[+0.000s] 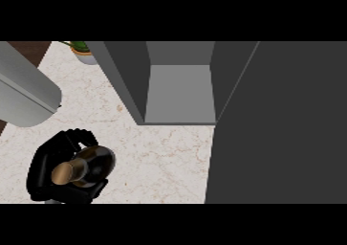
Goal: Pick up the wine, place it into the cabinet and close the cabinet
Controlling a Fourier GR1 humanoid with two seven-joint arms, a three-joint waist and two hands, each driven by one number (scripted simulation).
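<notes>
**kitchenbot_fan:** Looking down, we've got the left hand (52, 172) curled right round the wine (82, 166). We see the bottle from above: gold cap, dark glossy shoulders, black fingers wrapped around it. It sits at the lower left, above the counter (162, 153), well apart from the cabinet (179, 93).

**marble_mike:** Yeah, gripping it upright makes sense to us, since the cabinet's open with its flat grey shelf bare and the big dark door (282, 124) swung out to the right. Counter's pale veined marble. That rounded grey shape (20, 93) at upper left is probably a kitchen appliance, and a potted plant (82, 50) peeks in behind. Right hand? We can't spot it anywhere.
</notes>
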